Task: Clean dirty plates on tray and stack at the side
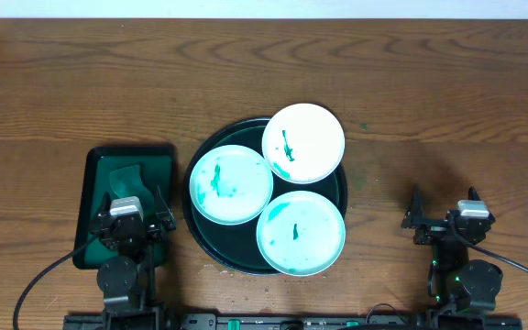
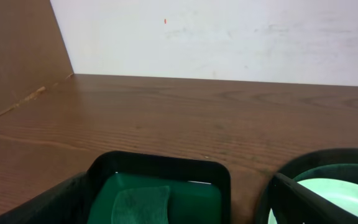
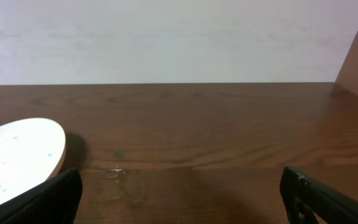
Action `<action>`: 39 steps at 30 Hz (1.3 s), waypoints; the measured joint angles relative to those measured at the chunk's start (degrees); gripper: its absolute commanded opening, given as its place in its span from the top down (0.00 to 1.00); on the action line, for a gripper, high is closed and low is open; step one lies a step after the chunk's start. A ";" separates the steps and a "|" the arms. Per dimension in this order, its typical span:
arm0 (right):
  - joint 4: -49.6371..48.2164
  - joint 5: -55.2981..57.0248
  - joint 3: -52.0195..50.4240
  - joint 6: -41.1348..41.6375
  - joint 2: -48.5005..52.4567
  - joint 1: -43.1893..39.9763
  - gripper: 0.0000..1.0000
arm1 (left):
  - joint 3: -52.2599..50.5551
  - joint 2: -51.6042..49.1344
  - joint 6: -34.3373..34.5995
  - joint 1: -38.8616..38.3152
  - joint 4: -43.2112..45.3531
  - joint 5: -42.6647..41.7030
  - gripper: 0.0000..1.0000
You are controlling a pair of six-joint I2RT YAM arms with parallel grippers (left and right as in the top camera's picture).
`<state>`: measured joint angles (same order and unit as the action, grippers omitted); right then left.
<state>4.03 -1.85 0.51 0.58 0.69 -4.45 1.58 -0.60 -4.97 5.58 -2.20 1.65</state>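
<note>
Three round white plates smeared with teal marks lie on the large round dark tray point(image 1: 203, 236) in the overhead view: one at the back right point(image 1: 303, 142), one at the left point(image 1: 231, 184), one at the front point(image 1: 302, 233). The back plate overhangs the tray's rim. My left gripper point(image 1: 134, 213) is open and empty over the small rectangular tray, left of the round tray. My right gripper point(image 1: 445, 215) is open and empty over bare table, right of the round tray. The left wrist view shows the round tray's rim point(image 2: 303, 163) and a plate point(image 2: 344, 196). The right wrist view shows a plate edge point(image 3: 17, 155).
A small rectangular green tray point(image 1: 99, 174) with a folded green cloth point(image 1: 128, 176) sits left of the round tray; both show in the left wrist view, tray point(image 2: 166, 163) and cloth point(image 2: 143, 204). A small green spot point(image 1: 363, 126) marks the wooden table.
</note>
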 measured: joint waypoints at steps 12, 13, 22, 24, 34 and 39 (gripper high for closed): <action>0.00 0.00 0.00 0.00 0.00 0.00 0.01 | 0.00 0.00 -0.02 0.00 0.00 0.00 0.09; 0.00 0.02 0.00 0.00 0.00 0.00 0.01 | 0.00 0.00 -0.02 0.00 -0.02 0.00 0.10; -0.02 0.00 0.00 0.00 0.00 0.00 0.01 | 0.00 0.00 -0.02 0.00 0.00 0.00 0.10; -0.02 0.00 0.00 0.00 0.00 0.00 0.01 | 0.00 0.00 -0.02 0.00 0.00 0.00 0.10; -4.96 -6.86 -0.07 0.81 0.00 0.00 0.01 | 0.00 0.00 -0.02 0.00 0.00 0.00 0.10; -4.17 -13.51 0.50 2.43 0.55 0.00 0.01 | 0.00 0.00 -0.02 0.00 -0.02 0.00 0.10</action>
<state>-0.14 -15.35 1.02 3.01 1.23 -4.45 1.58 -0.60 -4.99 5.58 -2.22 1.65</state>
